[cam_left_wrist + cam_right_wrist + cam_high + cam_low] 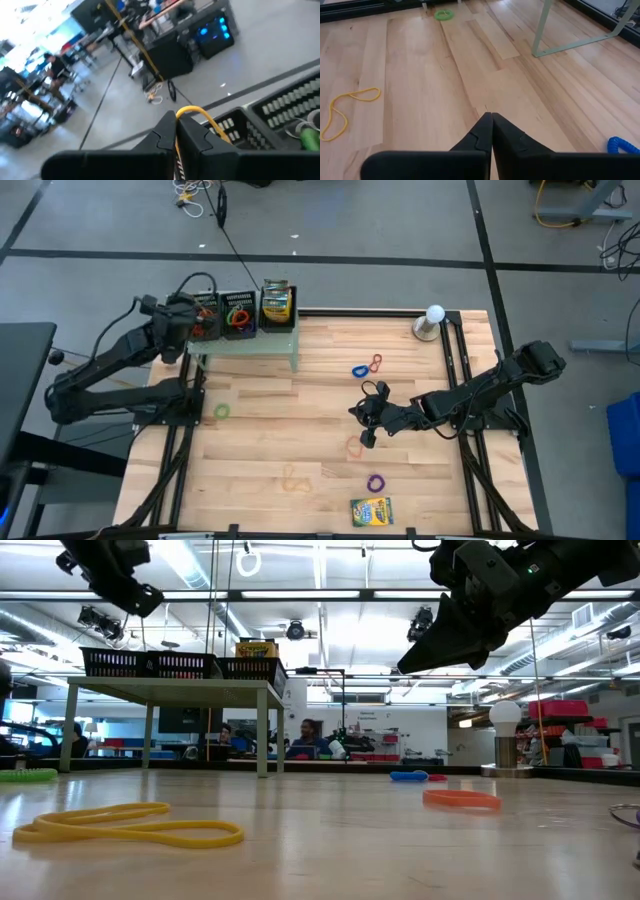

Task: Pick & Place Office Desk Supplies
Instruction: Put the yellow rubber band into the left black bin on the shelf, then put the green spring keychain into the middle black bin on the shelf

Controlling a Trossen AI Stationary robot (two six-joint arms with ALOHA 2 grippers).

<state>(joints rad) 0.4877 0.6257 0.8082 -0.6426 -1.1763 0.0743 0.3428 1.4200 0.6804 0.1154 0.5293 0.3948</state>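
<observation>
Held band: a yellow band (192, 111) loops up from between the left gripper's (175, 131) closed fingers, above the trays (225, 315) on the stand (245, 345).
Loose bands: an orange band (355, 446) lies just beside the right gripper (366, 423); purple (376, 482), blue (360, 369), red (377, 362) and green (221, 411) lie farther out.
Right gripper: fingers pressed together, nothing between them, above the table (300, 400) middle.
Nearer arm: right, for the orange band.
Crayon boxes: one (277, 302) by the trays, one (371, 511) at the near edge.

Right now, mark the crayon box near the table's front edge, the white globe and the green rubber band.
crayon box (371, 511): high view, centre of its lid.
white globe (435, 313): high view, top of the ball.
green rubber band (444, 15): right wrist view, on its loop.
</observation>
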